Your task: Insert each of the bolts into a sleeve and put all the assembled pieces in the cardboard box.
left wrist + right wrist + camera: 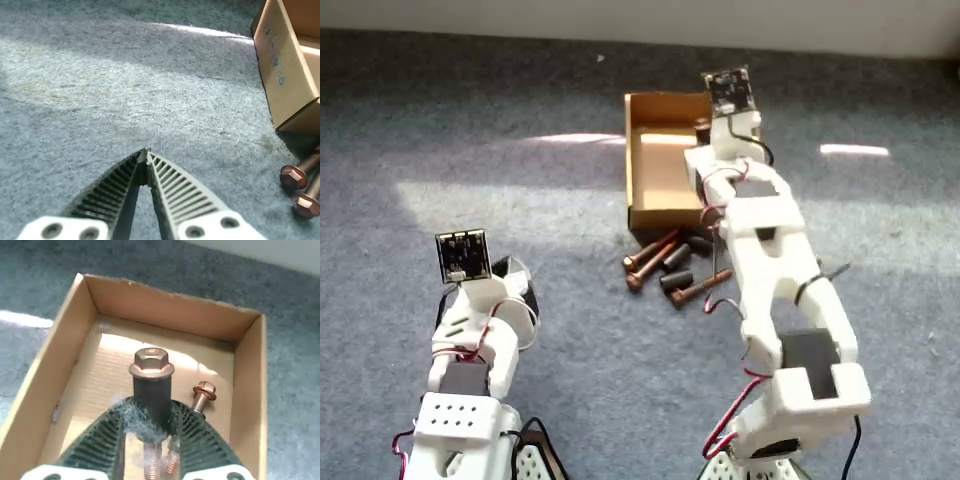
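**Grey-carpeted worktop: an assembled piece held over the box**

Grey pile covers the worktop (pixel 520 150), crossed by bands of sunlight. My right claw (pixel 150 409) is closed round a dark sleeve (pixel 151 392) with a copper bolt (pixel 151 362) seated in it, head uppermost. It hangs above the open cardboard box (pixel 165 310). One assembled piece (pixel 203 395) lies on the box floor, near a side wall. My left claw (pixel 146 160) is shut with nothing in it, low over bare carpet and well apart from the box. Just beside the box's outer wall lie three loose bolts (pixel 652 251) and some bare sleeves (pixel 676 280).

The step in hand, as I judge it, is depositing this piece. The next move calls for lowering a little, then parting the jaws so the piece drops clear of the one inside. After that, the loose bolts need pairing with sleeves.
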`<state>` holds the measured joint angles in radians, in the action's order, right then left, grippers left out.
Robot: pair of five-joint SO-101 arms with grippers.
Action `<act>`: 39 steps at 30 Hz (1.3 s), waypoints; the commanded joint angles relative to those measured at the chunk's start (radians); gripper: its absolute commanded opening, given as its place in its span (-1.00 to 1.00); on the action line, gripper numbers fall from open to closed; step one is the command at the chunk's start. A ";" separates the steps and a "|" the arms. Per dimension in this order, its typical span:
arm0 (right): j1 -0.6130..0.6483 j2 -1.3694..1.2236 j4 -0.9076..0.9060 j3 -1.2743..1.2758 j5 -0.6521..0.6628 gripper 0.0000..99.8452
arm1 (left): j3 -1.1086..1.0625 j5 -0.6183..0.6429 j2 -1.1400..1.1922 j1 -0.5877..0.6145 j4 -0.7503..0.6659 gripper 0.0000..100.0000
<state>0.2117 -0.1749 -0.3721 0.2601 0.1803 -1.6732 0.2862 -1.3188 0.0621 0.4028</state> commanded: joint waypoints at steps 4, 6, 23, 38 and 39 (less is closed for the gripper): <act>-0.028 -0.186 -0.039 -0.249 0.009 -0.98 | -0.025 -0.011 -0.001 0.012 -0.023 -0.99; -0.028 -0.242 -0.099 -0.314 0.008 -0.98 | -0.025 -0.011 -0.001 0.012 -0.023 -0.99; -0.022 -0.314 -0.483 -0.558 0.005 -0.72 | -0.025 -0.011 -0.001 0.010 -0.023 -0.98; -0.022 -0.059 -0.835 -0.585 0.003 -0.72 | -0.025 -0.011 -0.001 0.008 -0.025 -0.98; -0.022 -0.048 -0.863 -0.585 0.003 -0.72 | -0.025 -0.011 -0.001 0.008 -0.025 -0.98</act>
<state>0.1949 -0.3161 -1.1623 -0.2770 0.1803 -1.6732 0.2862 -1.3188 0.0621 0.3997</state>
